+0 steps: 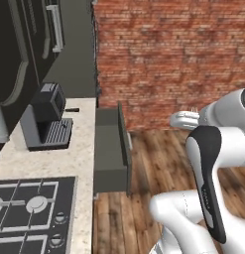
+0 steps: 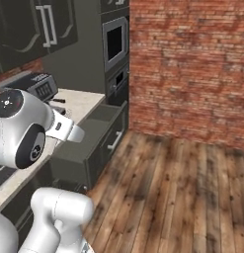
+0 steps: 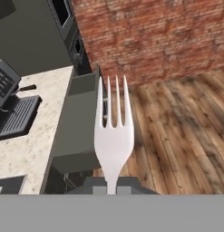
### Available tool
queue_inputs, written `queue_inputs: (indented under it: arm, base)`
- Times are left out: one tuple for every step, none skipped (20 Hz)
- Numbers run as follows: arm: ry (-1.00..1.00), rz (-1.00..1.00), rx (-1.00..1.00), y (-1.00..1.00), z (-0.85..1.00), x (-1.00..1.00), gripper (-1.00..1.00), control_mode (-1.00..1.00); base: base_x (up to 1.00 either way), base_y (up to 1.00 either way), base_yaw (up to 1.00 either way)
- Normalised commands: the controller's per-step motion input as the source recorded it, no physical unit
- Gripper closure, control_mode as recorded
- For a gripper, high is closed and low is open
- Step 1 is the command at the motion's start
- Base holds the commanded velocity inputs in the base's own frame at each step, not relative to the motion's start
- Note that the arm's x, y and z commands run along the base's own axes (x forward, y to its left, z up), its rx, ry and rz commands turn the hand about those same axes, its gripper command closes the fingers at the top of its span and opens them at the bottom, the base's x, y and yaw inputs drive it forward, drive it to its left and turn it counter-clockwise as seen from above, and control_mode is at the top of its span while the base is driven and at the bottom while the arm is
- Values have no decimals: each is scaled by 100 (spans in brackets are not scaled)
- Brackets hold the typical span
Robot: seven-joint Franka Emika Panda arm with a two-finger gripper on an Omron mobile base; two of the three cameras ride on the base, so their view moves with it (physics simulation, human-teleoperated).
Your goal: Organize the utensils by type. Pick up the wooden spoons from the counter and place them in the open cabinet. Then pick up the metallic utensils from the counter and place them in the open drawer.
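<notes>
My gripper (image 3: 112, 186) is shut on the handle of the silver fork (image 3: 113, 131), whose tines point away from the hand. The open dark grey drawer (image 1: 111, 149) juts out from the beige counter (image 1: 80, 149). In the left base view the gripper (image 1: 186, 119) hangs over the wooden floor, to the right of the drawer. From the hand camera the drawer (image 3: 79, 122) lies just left of the fork. The coffee machine's dark handle sticks out over the counter. The wooden spoons and the open cabinet are out of view.
A black coffee machine (image 1: 47, 116) stands on the counter left of the drawer. A gas hob (image 1: 30, 208) fills the counter's near end. A brick wall (image 1: 173, 54) closes the far side. Built-in ovens (image 2: 115, 44) rise beyond the drawer. Open wooden floor (image 2: 178, 188) lies to the right.
</notes>
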Motion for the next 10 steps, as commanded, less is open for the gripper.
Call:
queue_inputs:
  arm:
    - [0, 0, 0, 0, 0, 0, 100, 100]
    - [0, 0, 0, 0, 0, 0, 100, 100]
    - [0, 0, 0, 0, 0, 0, 100, 100]
    - [0, 0, 0, 0, 0, 0, 100, 100]
    - [0, 0, 0, 0, 0, 0, 100, 100]
    - [0, 0, 0, 0, 0, 0, 100, 100]
    - [0, 0, 0, 0, 0, 0, 100, 100]
    - [0, 0, 0, 0, 0, 0, 100, 100]
    - [0, 0, 0, 0, 0, 0, 100, 100]
    - [0, 0, 0, 0, 0, 0, 100, 100]
  base:
    - [51, 29, -10]
    - [51, 28, -10]
    - [51, 22, -10]
    - [52, 20, -10]
    - [49, 20, -9]
    - [54, 21, -9]
    - [51, 21, -9]
    - [39, 16, -10]
    - [27, 16, -10]
    - [20, 11, -9]
